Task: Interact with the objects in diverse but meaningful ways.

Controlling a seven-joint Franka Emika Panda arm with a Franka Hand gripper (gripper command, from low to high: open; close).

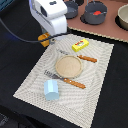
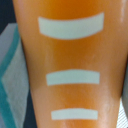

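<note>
The golden-brown bread loaf (image 1: pixel 44 39) is held in my gripper, in the air by the placemat's far corner on the exterior view's left, mostly hidden by my arm. It fills the wrist view (image 2: pixel 70 65) as an orange surface with three white stripes. My gripper (image 1: pixel 47 38) is part open around the loaf, well above the table. The yellow packet (image 1: pixel 80 45) lies on the mat's far side. The light-blue cup (image 1: pixel 50 90) stands near the mat's near corner. A grey pot (image 1: pixel 95 13) at the back holds the red tomato (image 1: pixel 96 9). A second grey pot (image 1: pixel 71 9) stands beside it.
A tan round plate (image 1: pixel 68 65) sits mid-mat, with an orange-handled fork (image 1: pixel 74 82) on its near side and a knife (image 1: pixel 84 58) on its far side. The woven placemat (image 1: pixel 30 82) lies on a black table. A bowl (image 1: pixel 123 17) stands at the far right on a brown board.
</note>
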